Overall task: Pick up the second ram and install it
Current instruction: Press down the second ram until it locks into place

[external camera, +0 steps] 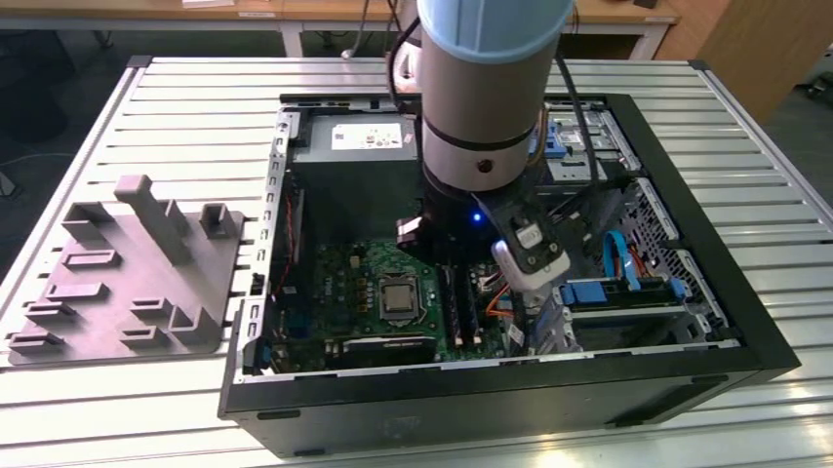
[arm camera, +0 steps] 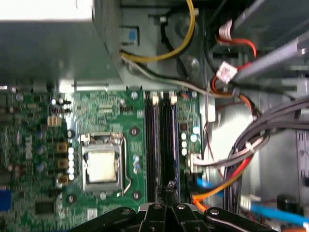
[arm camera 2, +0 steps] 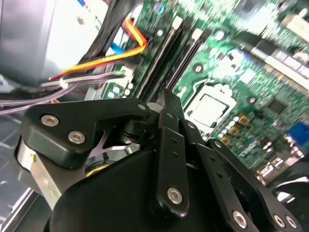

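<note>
Second ram appeared to lie in the memory slot farther from the processor socket, a long dark strip running alongside a matching strip in the nearer slot. From above only its thin edge showed, so I could not tell whether it was fully seated. In the exterior view the two strips stood side by side on the green motherboard, to the exterior view's right of the socket.

The gripper hung directly over one end of the farther strip. Its black fingers were drawn together to a narrow tip, and nothing could be seen pinched between them. In the first wrist view the tip seemed to reach the strip, though contact could not be confirmed. White latches sat at the other end of the two slots.

The arm reached down into the open computer case, which lay on a slatted metal table. A grey power supply sat in the case's far corner, and bundles of orange, red and grey cables ran beside the slots on the side away from the socket. A grey plastic block with slots and upright tabs rested on the table at the exterior view's left, well apart from the gripper.
</note>
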`<state>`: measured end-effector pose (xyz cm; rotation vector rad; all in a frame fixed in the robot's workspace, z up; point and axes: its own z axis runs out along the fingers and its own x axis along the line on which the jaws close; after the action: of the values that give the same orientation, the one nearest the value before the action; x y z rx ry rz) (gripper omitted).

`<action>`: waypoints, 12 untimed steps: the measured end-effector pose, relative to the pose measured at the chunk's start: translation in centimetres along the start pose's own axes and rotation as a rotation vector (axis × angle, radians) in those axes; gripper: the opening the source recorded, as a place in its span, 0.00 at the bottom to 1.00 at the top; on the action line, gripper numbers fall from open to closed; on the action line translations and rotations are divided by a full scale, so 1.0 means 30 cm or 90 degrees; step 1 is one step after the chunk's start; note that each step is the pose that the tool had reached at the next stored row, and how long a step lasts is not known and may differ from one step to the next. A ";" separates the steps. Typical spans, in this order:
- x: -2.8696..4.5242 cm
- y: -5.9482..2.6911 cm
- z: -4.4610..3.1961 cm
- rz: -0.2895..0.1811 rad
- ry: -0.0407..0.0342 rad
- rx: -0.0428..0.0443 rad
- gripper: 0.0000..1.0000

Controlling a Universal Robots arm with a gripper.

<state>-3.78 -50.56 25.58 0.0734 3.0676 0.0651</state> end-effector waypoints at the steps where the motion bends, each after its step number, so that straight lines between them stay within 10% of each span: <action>1: 0.000 0.008 0.000 0.000 0.0000 0.0001 0.10; 12: -0.001 0.013 -0.023 0.000 0.0000 0.0001 0.10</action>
<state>-3.78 -50.18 26.28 0.0734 3.0677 0.0649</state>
